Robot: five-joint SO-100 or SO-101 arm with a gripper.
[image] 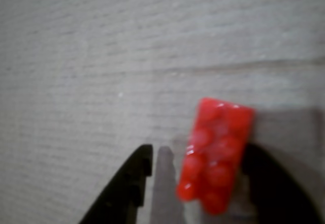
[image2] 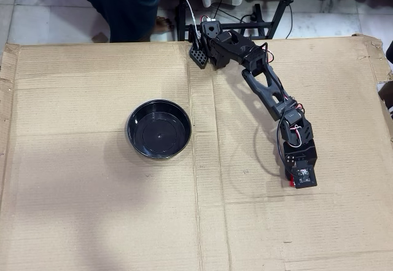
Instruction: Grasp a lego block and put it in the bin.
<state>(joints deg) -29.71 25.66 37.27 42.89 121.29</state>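
Red brick (image: 216,155) sits between your claw's (image: 203,183) parted jaws, ungripped; close on it, then carry it to the bin (image2: 159,129).

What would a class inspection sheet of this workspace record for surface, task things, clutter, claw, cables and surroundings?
Surface: flat brown corrugated cardboard sheet, creased.
Task things: small red studded plastic lego block lies between the claw's fingers; round glossy black plastic bin sits empty, apart from the arm.
Clutter: nothing seen.
Claw: black claw open around the block, not closed on it.
Cables: wires along the black arm; more cables behind its base.
Surroundings: tiled floor, a standing person's dark trousers, black stand legs.
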